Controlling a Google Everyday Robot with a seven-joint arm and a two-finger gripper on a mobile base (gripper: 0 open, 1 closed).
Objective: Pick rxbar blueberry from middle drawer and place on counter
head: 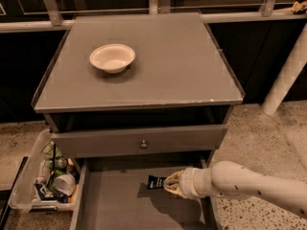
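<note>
Rxbar blueberry: the rxbar blueberry (155, 182) is a small dark wrapper with white print, low in the frame just right of centre. It sits over the floor of the open middle drawer (120, 205), just right of its middle.
Height: a shadow lies on the drawer floor below and left of the bar, so it looks slightly raised rather than lying flat.
Gripper: the gripper (169, 183) reaches in from the lower right, and its pale tip meets the bar's right end.
Jaws: clamped on the right end of the rxbar blueberry, with the rest of the wrapper sticking out to the left.
Handling: probably light and flat, with a slick foil wrapper and a firm but bendable body. An end hold may let it droop or swivel, so a grip nearer the middle across the narrow width would be safer.
Arm: the white arm (254, 186) runs off the lower right edge.
Above the drawer: a closed drawer front (96, 143) with a brass knob (143, 144) overhangs it, so the lift needs to clear that edge.
Desk: the grey desk (187, 66) fills the upper middle, and a white bowl (112, 58) stands toward its upper left.
Lower left: a clear bin (26, 181) of clutter stands on the ground.
</note>
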